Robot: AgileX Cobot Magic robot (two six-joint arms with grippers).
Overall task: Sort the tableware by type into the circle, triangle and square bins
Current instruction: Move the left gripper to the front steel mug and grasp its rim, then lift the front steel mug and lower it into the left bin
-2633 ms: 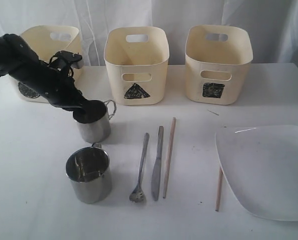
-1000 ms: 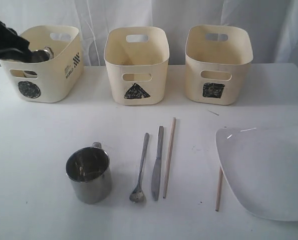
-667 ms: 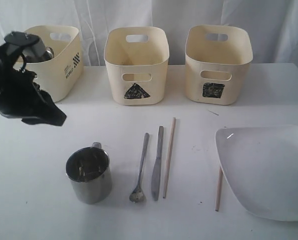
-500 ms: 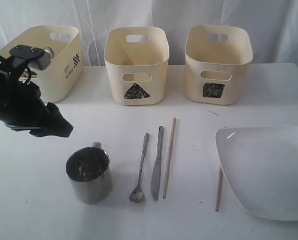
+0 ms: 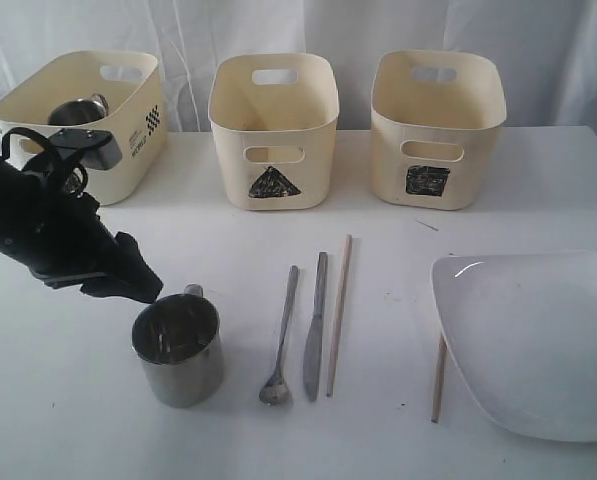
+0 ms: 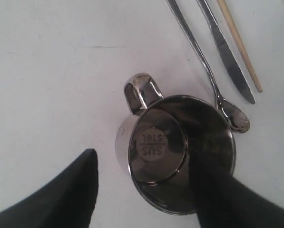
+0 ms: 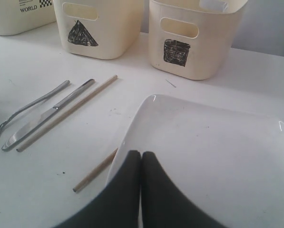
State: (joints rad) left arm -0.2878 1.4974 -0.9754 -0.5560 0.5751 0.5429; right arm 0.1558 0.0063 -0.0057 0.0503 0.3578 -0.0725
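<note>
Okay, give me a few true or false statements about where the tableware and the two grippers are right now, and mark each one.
1. One steel mug lies in the circle bin. True.
2. The left gripper is shut on the second mug. False: its jaws are open over that mug, which stands on the table.
3. The spoon, knife and one chopstick lie side by side. True.
4. The white plate sits in the square bin. False: it lies on the table.
5. The right gripper is open. False: its fingers are pressed together over the plate.
</note>
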